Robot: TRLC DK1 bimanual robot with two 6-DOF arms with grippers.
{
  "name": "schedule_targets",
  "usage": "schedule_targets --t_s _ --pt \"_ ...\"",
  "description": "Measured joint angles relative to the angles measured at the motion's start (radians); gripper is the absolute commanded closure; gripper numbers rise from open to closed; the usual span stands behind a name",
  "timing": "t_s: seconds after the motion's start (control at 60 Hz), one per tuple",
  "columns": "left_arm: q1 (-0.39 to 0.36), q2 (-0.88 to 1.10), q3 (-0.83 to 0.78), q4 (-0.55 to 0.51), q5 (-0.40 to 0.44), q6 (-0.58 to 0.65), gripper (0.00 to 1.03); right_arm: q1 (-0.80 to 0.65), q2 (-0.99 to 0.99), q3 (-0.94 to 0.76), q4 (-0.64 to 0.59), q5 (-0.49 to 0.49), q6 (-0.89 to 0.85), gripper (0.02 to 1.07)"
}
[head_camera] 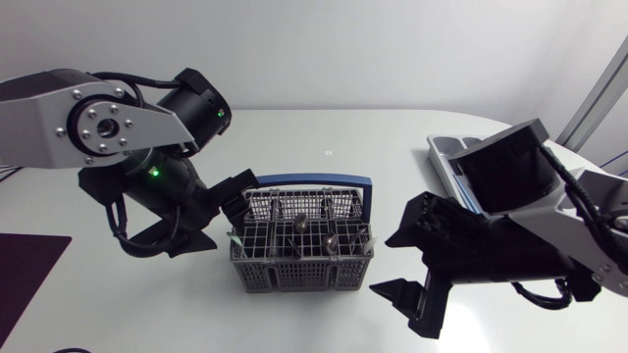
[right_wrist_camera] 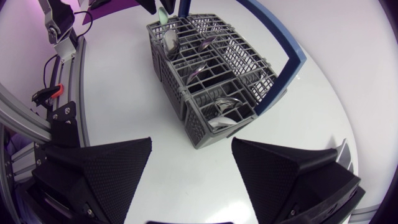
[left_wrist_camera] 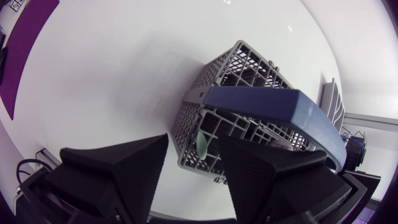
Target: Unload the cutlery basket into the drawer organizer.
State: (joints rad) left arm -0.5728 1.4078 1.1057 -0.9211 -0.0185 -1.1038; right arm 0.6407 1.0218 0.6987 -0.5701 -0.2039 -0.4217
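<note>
Standing grey mesh basket (head_camera: 302,275), blue handle (head_camera: 314,180).

A dark purple mat (head_camera: 25,279) lies flat on the white table (head_camera: 392,147), at its near left edge.

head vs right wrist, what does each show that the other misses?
Both: the drawer organizer, partly hidden behind the right arm; the cutlery readable as shiny spoons inside the compartments; the grey cutlery basket with its blue handle, and the right gripper, open and apart from the basket.
</note>
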Motion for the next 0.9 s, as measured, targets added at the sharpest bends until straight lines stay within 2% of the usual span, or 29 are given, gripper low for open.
schedule_targets --t_s 0.15,0.233,0.417,0.483,0.9 --pt "-0.014 0.0 0.0 0.011 -0.016 0.0 0.58 0.002 0.006 0.0 0.013 0.0 0.0 0.14" --pt "-0.019 0.0 0.0 0.015 -0.018 0.0 0.64 0.006 0.007 0.0 0.016 0.0 0.0 0.14" --pt "-0.019 0.006 0.0 0.023 -0.024 0.0 0.67 0.006 0.013 0.0 0.021 0.0 0.003 0.14" --pt "-0.019 0.019 0.0 0.024 -0.025 0.001 0.75 0.007 0.015 0.0 0.021 0.0 0.003 0.14" --pt "-0.019 0.029 0.0 0.026 -0.025 0.004 0.75 0.026 0.03 -0.005 0.049 0.0 0.011 0.14"
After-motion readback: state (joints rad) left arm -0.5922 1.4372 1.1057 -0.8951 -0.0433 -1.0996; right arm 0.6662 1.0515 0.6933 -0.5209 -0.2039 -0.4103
